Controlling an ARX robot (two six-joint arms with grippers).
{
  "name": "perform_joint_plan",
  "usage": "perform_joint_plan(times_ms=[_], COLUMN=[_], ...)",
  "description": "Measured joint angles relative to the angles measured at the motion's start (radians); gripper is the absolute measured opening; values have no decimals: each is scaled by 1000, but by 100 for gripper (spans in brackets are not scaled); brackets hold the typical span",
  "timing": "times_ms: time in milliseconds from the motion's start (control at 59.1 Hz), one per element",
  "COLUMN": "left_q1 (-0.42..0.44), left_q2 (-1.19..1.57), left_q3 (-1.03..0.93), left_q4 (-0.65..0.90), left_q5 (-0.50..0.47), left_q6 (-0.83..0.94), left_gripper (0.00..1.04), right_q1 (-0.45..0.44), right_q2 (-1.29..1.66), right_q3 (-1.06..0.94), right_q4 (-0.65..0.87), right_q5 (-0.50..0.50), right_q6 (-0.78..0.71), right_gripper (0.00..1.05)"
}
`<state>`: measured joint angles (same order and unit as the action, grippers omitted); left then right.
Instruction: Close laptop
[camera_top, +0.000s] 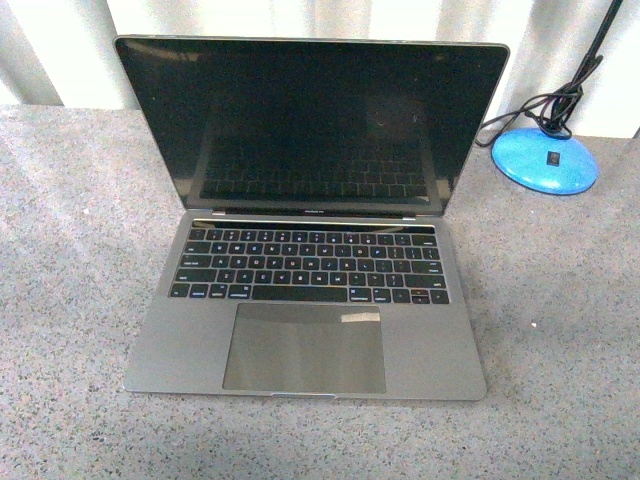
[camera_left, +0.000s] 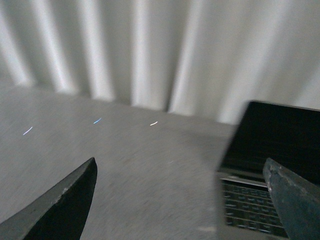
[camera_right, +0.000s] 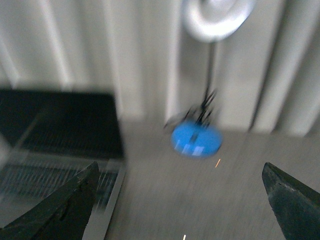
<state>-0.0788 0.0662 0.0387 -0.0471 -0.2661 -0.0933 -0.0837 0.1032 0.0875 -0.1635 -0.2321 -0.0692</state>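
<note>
The bench (camera_top: 560, 330) in front of me is a broad, flat slab with a speckled grey, grainy surface. Behind it hangs a pale backdrop (camera_top: 300, 18) in soft vertical folds.

The laptop (camera_top: 310, 265) sits open in the middle of the bench, square to me, a thin slab of matte grey metal with rounded corners. Its glossy black screen (camera_top: 310, 120) leans back and mirrors the rows of black keys (camera_top: 310, 262). Below them lies a large, smooth rectangular trackpad (camera_top: 305, 348) that catches a patch of glare.

Behind the laptop, to its right, a shiny blue domed lamp base (camera_top: 545, 160) rests on the bench, with a tangled black cable (camera_top: 545, 105) rising from it.

My left claw (camera_left: 180, 165) is spread wide, its dark wedge-shaped fingers (camera_left: 65, 205) pinching nothing, hanging above the bench to the laptop's left. My right claw (camera_right: 180, 167) is spread just as wide and empty, in a blurred view between the laptop's right edge and the blue base.
</note>
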Motion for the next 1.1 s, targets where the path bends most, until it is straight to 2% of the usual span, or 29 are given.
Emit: perform_joint_plan(times_ms=[17, 34, 51, 68, 85, 101, 135, 186, 321, 507, 592, 845, 947, 1099], left_q1=[-40, -61, -119, -146, -161, -175, -181, -184, -172, -80, -13, 153, 159, 116], left_q2=[39, 61, 126, 157, 173, 185, 193, 198, 261, 366, 478, 885, 1018, 1182], left_q3=[10, 16, 23, 23, 23, 22, 22, 22, 23, 23, 24, 142, 229, 376], left_q4=[-12, -15, -20, -20, -21, -19, -6, 19, 117, 264, 401, 795, 842, 829], left_q5=[-115, -146, -359, -473, -526, -637, -734, -790, -720, -579, -436, -113, -29, 86], left_q6=[-32, -56, -142, -182, -215, -251, -284, -311, -302, -249, -192, -24, 33, 131], left_gripper=[98, 98, 98, 98, 98, 98, 98, 98, 98, 98, 98, 98, 98, 98], right_q1=[-36, -48, -76, -95, -106, -111, -118, -129, -150, -153, -144, -97, -57, 15], right_q2=[63, 87, 150, 200, 238, 261, 300, 360, 497, 695, 811, 1039, 1128, 1260], right_q3=[24, 31, 42, 43, 44, 45, 49, 54, 76, 96, 127, 241, 329, 489], right_q4=[-59, -76, -97, -94, -83, -72, -43, 19, 135, 286, 365, 537, 533, 485], right_q5=[-104, -160, -243, -301, -341, -355, -364, -363, -355, -319, -293, -256, -229, -181], right_q6=[-35, -47, -77, -98, -114, -126, -145, -170, -216, -268, -298, -320, -338, -383], right_gripper=[95, 95, 95, 95, 95, 95, 95, 95, 95, 95, 95, 95, 95, 95])
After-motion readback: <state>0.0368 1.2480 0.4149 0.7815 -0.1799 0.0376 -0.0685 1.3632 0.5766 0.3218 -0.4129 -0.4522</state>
